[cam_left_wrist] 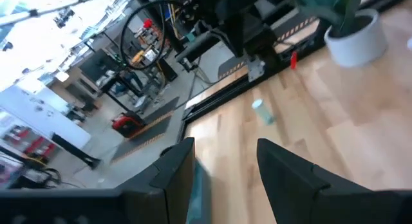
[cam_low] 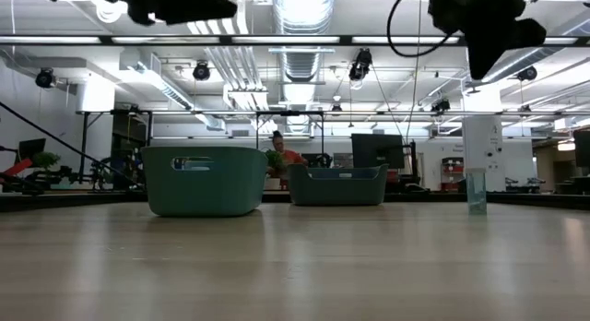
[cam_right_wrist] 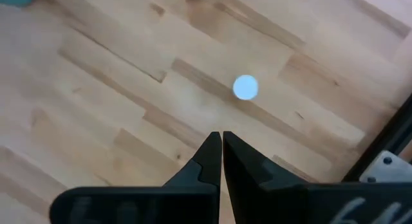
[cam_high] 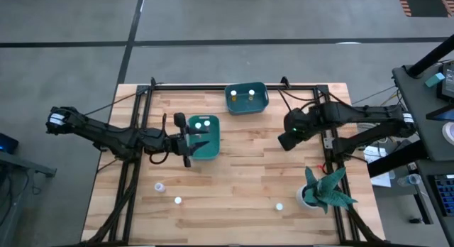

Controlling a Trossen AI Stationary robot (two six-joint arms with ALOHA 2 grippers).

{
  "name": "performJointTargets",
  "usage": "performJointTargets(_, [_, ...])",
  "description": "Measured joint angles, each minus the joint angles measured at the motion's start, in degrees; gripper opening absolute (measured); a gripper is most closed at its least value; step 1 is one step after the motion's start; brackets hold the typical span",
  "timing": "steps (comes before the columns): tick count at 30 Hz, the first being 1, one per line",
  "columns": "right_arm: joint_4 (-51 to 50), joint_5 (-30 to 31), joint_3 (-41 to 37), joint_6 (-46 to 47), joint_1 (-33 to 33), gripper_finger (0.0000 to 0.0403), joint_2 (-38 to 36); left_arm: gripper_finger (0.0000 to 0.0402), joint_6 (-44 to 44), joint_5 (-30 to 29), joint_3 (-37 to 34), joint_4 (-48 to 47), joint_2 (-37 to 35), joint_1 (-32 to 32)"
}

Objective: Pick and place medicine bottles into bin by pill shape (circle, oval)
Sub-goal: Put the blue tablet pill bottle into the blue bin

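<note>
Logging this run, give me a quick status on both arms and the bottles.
Left pincer open over near bin, nothing held. Right pincer shut, empty, above a loose bottle. Four bottles on table, three in near bin, two in far bin. Nothing in the way.

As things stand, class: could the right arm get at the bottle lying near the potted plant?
Probably yes. The right gripper, shut and empty, hangs above bare wood with that bottle some way off; only the plant stands close beside it.
</note>
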Motion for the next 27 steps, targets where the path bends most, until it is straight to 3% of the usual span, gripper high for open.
performJointTargets(5, [0.0, -1.5, -0.1, -2.7, -5.6, 0.0009, 3.1, 0.0153, 3.3, -1.0, -3.5, 5.3, -3.4, 2.2])
performJointTargets(11, [0.1, -7.4, 0.0, -5.6, -11.3, 0.0021, 6.7, 0.0153, 3.6, -1.0, -6.7, 6.0, -7.2, 4.8])
performJointTargets(21, [0.3, -9.5, -1.0, -7.7, -13.6, 0.0136, 11.7, 0.0153, 4.4, -1.0, -10.2, 8.3, -11.1, 5.7])
performJointTargets(27, [4.3, -9.3, -5.4, -7.7, -14.0, 0.0202, 11.4, 0.0153, 4.4, -1.0, -11.4, 9.7, -13.1, 5.7])
